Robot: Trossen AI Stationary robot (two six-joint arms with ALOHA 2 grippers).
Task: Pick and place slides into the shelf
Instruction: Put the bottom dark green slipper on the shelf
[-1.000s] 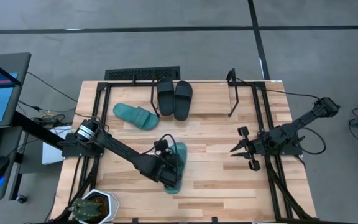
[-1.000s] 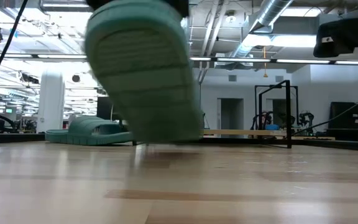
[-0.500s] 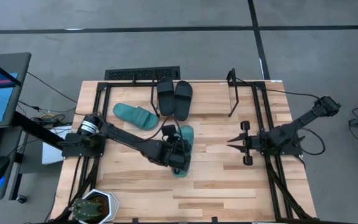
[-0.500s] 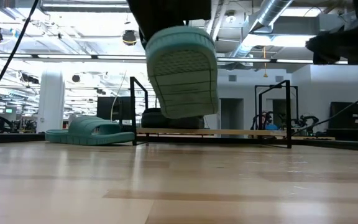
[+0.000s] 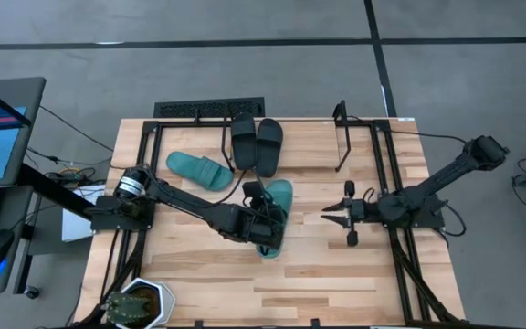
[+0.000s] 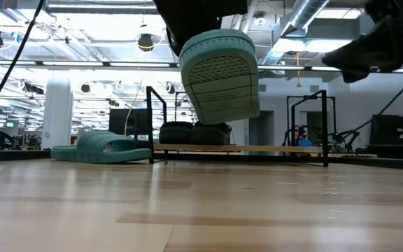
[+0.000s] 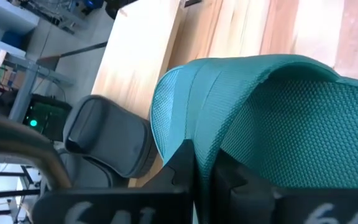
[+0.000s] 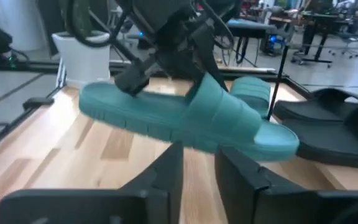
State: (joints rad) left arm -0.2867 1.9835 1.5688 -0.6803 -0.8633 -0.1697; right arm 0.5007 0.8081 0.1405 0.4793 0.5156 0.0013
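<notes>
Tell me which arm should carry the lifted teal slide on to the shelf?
Right. The left gripper is shut on the teal slide, holding it off the table, near the shelf where both black slides sit. The right gripper holds nothing and points toward it to take it over.

The dark left arm reaches out low across the middle of the table, its left gripper [image 5: 265, 217] clamped tight and raised off the surface, while the dark right arm stretches in from the far side, its right gripper [image 5: 329, 212] pointing toward the left one, fingers slightly parted.
</notes>
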